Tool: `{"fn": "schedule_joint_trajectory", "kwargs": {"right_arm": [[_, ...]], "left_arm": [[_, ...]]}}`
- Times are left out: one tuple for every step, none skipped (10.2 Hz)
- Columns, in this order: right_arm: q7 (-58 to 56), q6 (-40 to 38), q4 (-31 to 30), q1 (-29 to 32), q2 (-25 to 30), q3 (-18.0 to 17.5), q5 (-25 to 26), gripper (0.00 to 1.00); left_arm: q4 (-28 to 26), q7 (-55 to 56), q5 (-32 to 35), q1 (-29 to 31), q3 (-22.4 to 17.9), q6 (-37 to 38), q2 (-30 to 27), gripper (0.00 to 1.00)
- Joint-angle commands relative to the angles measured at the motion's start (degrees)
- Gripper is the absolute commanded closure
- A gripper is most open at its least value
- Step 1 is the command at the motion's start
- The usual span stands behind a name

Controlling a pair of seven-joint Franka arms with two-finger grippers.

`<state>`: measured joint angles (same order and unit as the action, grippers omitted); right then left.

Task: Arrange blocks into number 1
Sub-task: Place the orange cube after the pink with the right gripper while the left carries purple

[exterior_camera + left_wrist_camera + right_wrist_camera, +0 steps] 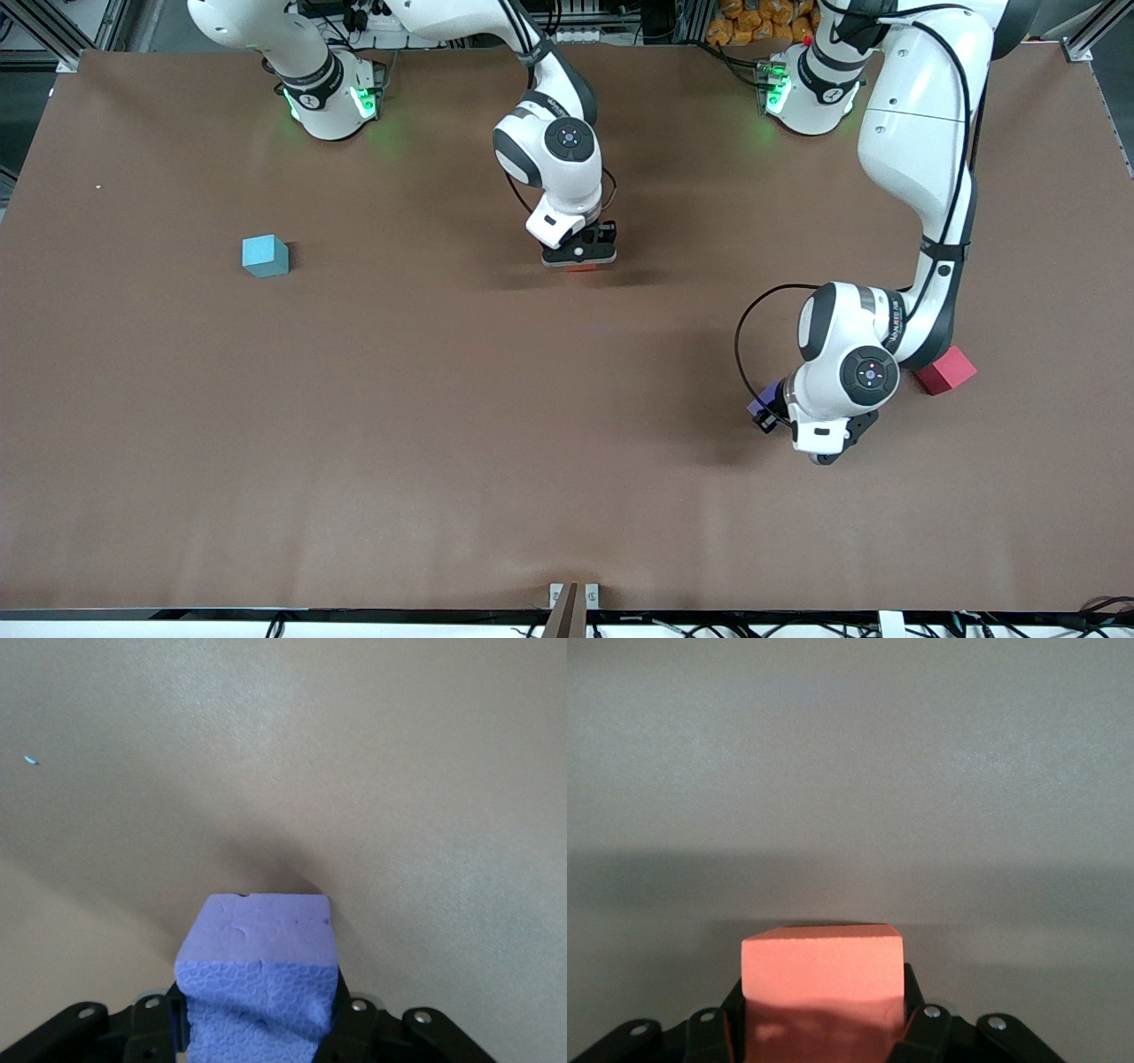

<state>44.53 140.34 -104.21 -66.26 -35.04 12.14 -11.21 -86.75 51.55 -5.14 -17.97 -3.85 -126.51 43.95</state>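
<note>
A purple block (257, 939) sits squeezed between the fingers of my left gripper (257, 1014), which is shut on it. In the front view that gripper (769, 415) hangs low over the table toward the left arm's end, with the purple block (762, 404) peeking out beside the wrist. My right gripper (822, 1020) is shut on an orange block (822, 966). It is low over the middle of the table (580, 257), where only a sliver of the orange block (581, 268) shows under it. The green block and both pink blocks are out of view.
A light blue cube (265, 256) lies on the brown table (443, 425) toward the right arm's end. A red cube (945, 369) lies beside the left arm's wrist, partly covered by the arm.
</note>
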Motion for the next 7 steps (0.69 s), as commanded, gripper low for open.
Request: {"fn": "schedule_joint_trajectory", "kwargs": {"right_arm": [[0.3,0.2,-2.9,-0.4,2.2,0.3,-0.8,0.36],[0.4,0.2,-3.0,-0.5,2.1,0.3,-0.8,0.36],[0.4,0.2,-3.0,-0.8,2.1,0.3,-0.8,0.34],[0.4,0.1,-3.0,-1.1,2.1,0.3,-0.8,0.10],[0.3,-0.1,-3.0,-1.1,2.3,0.3,-0.8,0.00],[0.2,-0.2,-3.0,-0.8,3.3,0.3,-0.7,0.00],[0.1,-1.4,-3.0,-0.4,4.6,0.3,-0.6,0.00]], "left_arm": [[0.5,-0.8,1.0,-0.3,0.8,0.2,-0.3,1.00],[0.5,-0.8,1.0,-0.2,1.6,0.2,-0.4,1.00],[0.5,-0.8,0.9,-0.4,1.9,0.2,-0.6,1.00],[0.5,-1.4,1.0,-0.4,2.8,0.2,-1.1,1.00],[0.5,-1.6,1.0,-0.7,3.0,0.2,-1.8,1.00],[0.5,-1.8,1.1,-1.2,3.3,0.2,-2.4,1.00],[0.5,-1.8,1.1,-1.5,3.5,0.2,-3.1,1.00]]}}
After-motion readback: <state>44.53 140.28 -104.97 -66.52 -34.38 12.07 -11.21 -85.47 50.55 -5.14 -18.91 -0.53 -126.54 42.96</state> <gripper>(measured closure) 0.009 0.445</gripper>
